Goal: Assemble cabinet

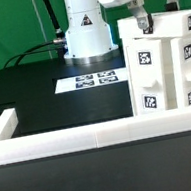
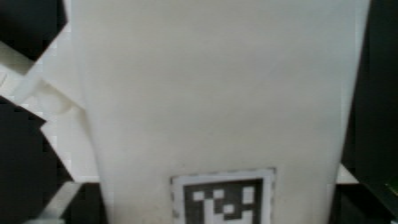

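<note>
Cabinet (image 1: 165, 66) parts, white plastic boxy panels with black-and-white square tags, stand upright on the black worktop (image 1: 32, 94) at about three o'clock in the exterior view, just behind the low white border rail (image 1: 91, 137); five tags show on them, and the frame edge cuts off their far side. One gripper (image 1: 141, 21) sits at the cabinet's top edge, fingers down on a panel, though whether they are clamped or apart I cannot tell. One marker board (image 1: 93, 81) lies flat near twelve o'clock, and the wrist view is filled by a blurred white panel bearing one tag (image 2: 226, 197).

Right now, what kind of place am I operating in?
Probably a lab robot bench: black table edged by a low white border rail, the flat white marker board, green curtain behind, and the tagged white plastic cabinet.
</note>
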Motion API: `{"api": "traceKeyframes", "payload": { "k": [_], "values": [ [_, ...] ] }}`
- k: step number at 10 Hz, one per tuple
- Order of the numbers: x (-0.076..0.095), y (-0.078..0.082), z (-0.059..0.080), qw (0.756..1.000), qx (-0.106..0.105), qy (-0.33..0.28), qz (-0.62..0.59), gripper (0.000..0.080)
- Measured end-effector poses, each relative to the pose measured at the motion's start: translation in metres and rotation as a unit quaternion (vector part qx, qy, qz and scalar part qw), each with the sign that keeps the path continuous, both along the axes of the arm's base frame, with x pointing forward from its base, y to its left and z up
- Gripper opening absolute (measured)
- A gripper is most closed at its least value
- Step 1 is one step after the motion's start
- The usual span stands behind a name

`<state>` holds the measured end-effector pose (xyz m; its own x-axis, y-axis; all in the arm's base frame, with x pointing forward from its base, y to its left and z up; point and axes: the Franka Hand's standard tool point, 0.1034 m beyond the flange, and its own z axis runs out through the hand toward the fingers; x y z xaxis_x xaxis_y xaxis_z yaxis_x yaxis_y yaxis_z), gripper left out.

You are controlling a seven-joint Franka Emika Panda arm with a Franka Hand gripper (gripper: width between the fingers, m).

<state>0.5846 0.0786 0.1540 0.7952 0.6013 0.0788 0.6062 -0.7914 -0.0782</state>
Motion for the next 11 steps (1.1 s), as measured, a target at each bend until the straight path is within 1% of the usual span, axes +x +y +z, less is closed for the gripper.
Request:
{"api": "traceKeyframes", "payload": {
  "k": [2,4,5,6,7,10,11],
  "values": [
    [0.0,0.0001,0.0,1.0,0.001,0.002,-0.018,0.0557],
    [-0.0001,-0.0006,-0.0001,0.992,0.007,0.014,-0.125,0.0557],
    [-0.0008,-0.001,-0.0005,0.983,0.011,0.017,-0.181,0.0557],
    [-0.0023,-0.0007,-0.0004,0.968,0.019,0.027,-0.25,0.0557],
    [-0.0022,0.0002,-0.0001,0.954,0.022,0.033,-0.297,0.0557],
    [-0.0031,0.0009,-0.0004,0.892,0.025,0.053,-0.448,0.0558],
    [-0.003,0.0008,-0.0004,0.882,0.025,0.056,-0.467,0.0558]
  ]
}}
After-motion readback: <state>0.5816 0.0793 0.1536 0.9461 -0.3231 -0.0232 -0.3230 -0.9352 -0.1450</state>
